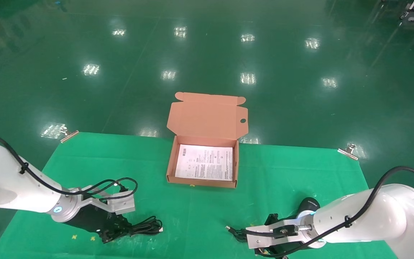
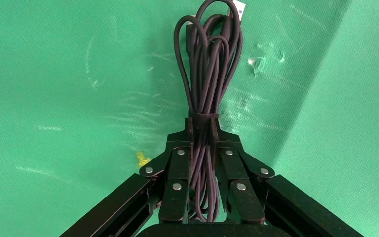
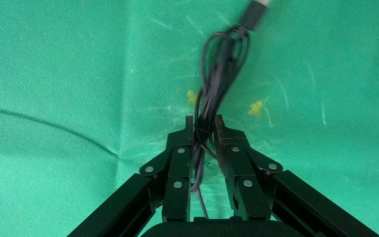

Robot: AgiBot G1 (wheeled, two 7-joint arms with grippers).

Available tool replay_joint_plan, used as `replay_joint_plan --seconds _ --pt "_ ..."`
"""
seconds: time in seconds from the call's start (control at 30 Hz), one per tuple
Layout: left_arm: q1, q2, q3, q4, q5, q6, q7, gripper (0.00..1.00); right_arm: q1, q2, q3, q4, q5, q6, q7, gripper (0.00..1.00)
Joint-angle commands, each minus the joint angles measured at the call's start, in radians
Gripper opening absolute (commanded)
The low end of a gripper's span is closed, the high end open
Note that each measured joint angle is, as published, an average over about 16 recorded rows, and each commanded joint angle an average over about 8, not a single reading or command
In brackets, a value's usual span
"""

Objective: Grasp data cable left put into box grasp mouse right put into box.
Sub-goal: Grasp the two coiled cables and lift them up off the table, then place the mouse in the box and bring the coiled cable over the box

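Observation:
The data cable (image 1: 147, 227), a black bundle tied at its middle, is at the front left of the green cloth. My left gripper (image 1: 125, 228) is shut on it at the tie; this shows in the left wrist view, gripper (image 2: 203, 123) and cable (image 2: 207, 64). The black mouse (image 1: 309, 205) sits at the front right, partly hidden behind my right wrist. My right gripper (image 1: 255, 241) is shut on the mouse's thin cord (image 1: 236, 233), not on its body; the right wrist view shows the gripper (image 3: 205, 123) and cord (image 3: 222, 64). The box (image 1: 171, 169) stands open at the middle.
The box lid (image 1: 207, 115) stands up at the back, and a white printed sheet (image 1: 205, 162) lines the bottom. Metal clamps (image 1: 69, 136) (image 1: 348, 153) hold the cloth at the far corners. Small yellow marks (image 1: 92, 237) dot the cloth.

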Motion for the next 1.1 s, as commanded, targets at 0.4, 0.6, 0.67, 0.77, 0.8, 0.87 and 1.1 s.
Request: replay_joint_plan --seconds 0.4,0.6,0.67,0.77,0.8,0.87,1.1 --pt "-0.012 -0.019 -0.009 -0.015 -0.011 0.003 0.023 0.0 0.041 0.053 0.026 0.072 -0.002 -0.022 0.04 0.0" --pt "-0.052 -0.06 -0.025 -0.064 -0.026 0.003 0.045 0.0 0.1 0.138 0.08 0.204 -0.023 -0.021 0.131 0.0" --pt "-0.071 -0.077 -0.032 -0.093 -0.03 -0.001 0.046 0.0 0.124 0.159 0.1 0.243 -0.038 -0.009 0.156 0.0" --pt "-0.095 -0.099 -0.043 -0.146 -0.034 -0.017 0.04 0.0 0.165 0.174 0.129 0.282 -0.056 0.018 0.185 0.0" --pt "-0.1 -0.105 -0.046 -0.166 -0.034 -0.027 0.036 0.0 0.18 0.173 0.138 0.288 -0.06 0.029 0.191 0.0" --pt "-0.109 -0.112 -0.053 -0.209 -0.034 -0.053 0.025 0.0 0.211 0.16 0.156 0.291 -0.064 0.056 0.199 0.0" --pt "-0.131 -0.103 -0.071 -0.333 -0.006 -0.179 -0.042 0.0 0.319 0.032 0.192 0.201 -0.034 0.177 0.159 0.0"
